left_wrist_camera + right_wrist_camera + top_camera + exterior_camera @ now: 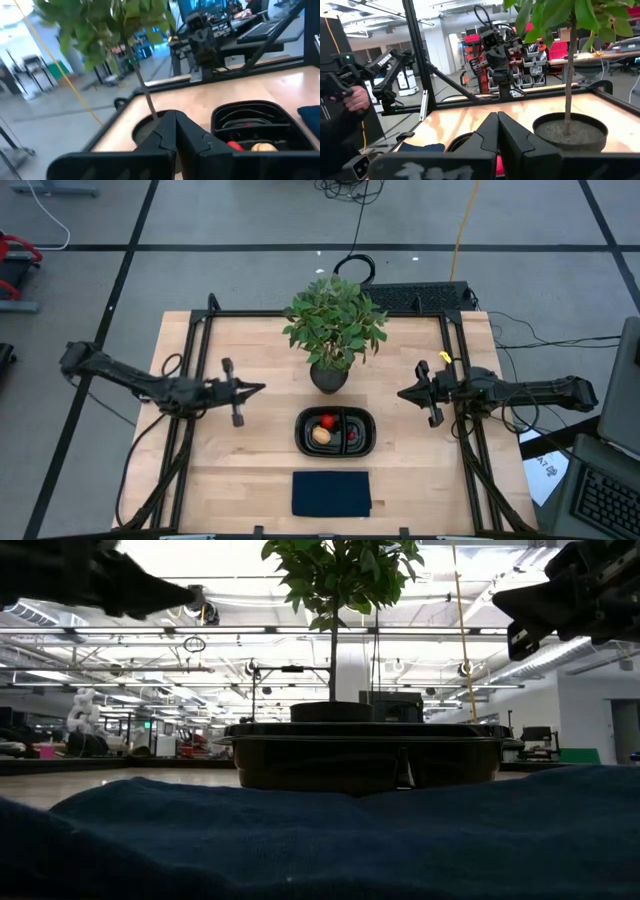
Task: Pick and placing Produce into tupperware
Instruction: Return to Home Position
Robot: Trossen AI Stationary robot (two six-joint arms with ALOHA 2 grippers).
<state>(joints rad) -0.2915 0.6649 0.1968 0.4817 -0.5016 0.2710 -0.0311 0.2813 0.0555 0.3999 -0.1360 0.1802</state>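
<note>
Looking down: the produce, strawberry (327, 421), yellow-orange piece (321, 436) and berry (353, 436), is lying inside the tupperware (300, 432) on the worktop (250, 470). Nothing is waiting outside, so I am holding my left claw (252, 389) and right claw (404, 393) apart from it, one on either side.
Low view: the tupperware (365, 760) wall is hiding the produce.
Left wrist: my left claw (175, 132) is sitting pressed together, empty.
Right wrist: my right claw (497, 130) is sitting together too, gripping nothing.

Right tool (497, 116), tightly closed, near potted plant (570, 131); left arm (496, 55) beyond.
</note>
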